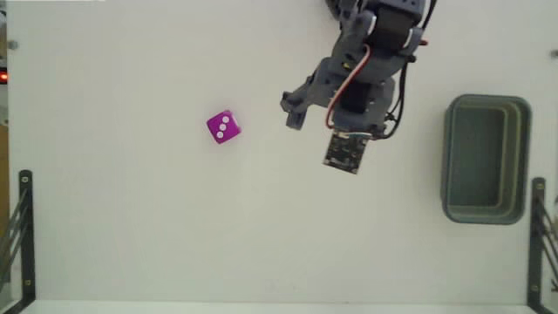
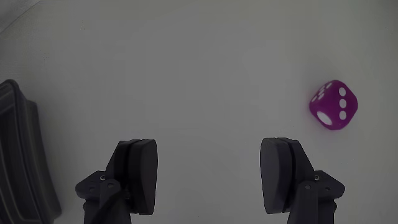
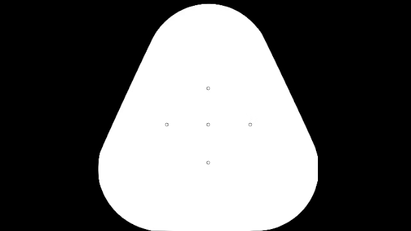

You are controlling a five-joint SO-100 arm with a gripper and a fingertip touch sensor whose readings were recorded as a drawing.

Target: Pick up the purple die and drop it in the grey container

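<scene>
Above the white table (image 1: 131, 227), the claw (image 2: 209, 177) spread wide and empty, purple die (image 2: 334, 106) well apart.

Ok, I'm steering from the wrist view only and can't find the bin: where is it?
Observer: In the fixed view the bin sits near the right edge, with the arm between it and the die.
Operator: Anything in it?
Observer: No, it is empty.
Operator: Which way does the gripper point?
Observer: The gripper points left in that view, towards the die and away from the bin.
</scene>
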